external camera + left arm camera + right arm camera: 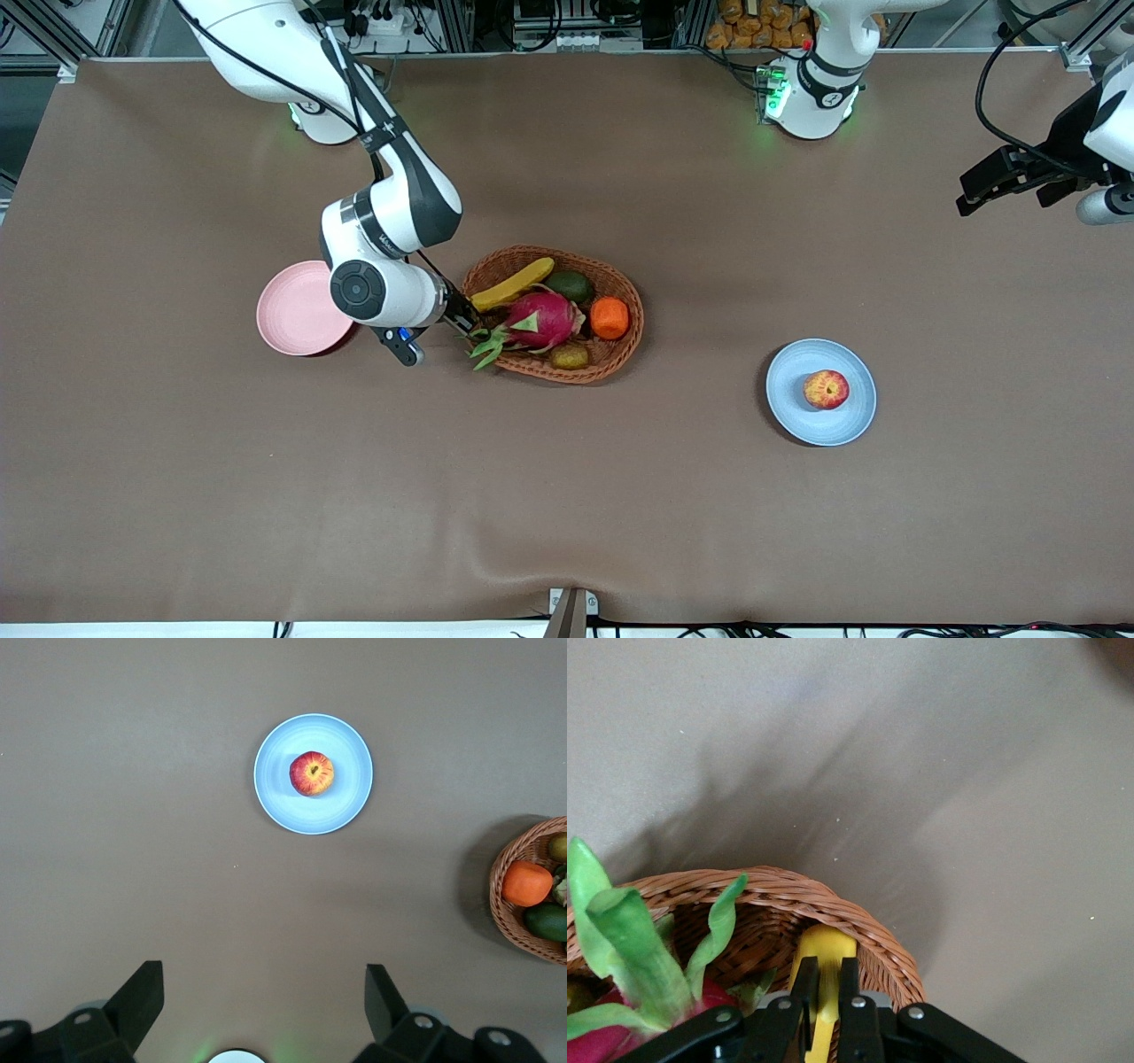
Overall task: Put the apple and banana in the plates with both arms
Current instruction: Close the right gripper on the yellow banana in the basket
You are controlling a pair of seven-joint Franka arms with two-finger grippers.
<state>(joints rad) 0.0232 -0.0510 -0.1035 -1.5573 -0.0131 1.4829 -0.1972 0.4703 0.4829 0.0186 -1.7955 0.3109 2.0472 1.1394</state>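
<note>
From the front camera, the right gripper is down at the basket, at its rim toward the right arm's end of the table, fingers pinched on the end of the banana. The banana lies in the basket beside the dragon fruit. The pink plate waits just beside the basket, partly under the arm. The apple already sits on the blue plate, well apart from the basket. The left gripper waits up in the air toward the left arm's end of the table.

Left wrist view: fingers spread wide, holding nothing, the apple centred on its plate below.

Right wrist view: the fingers are clamped on the banana's yellow end, just inside the woven rim. It's an end grip, so my advice is a straight, slow lift. Clear the rim and the dragon fruit's leaves first, then swing to the pink plate, because the long free end may droop or twist.
</note>
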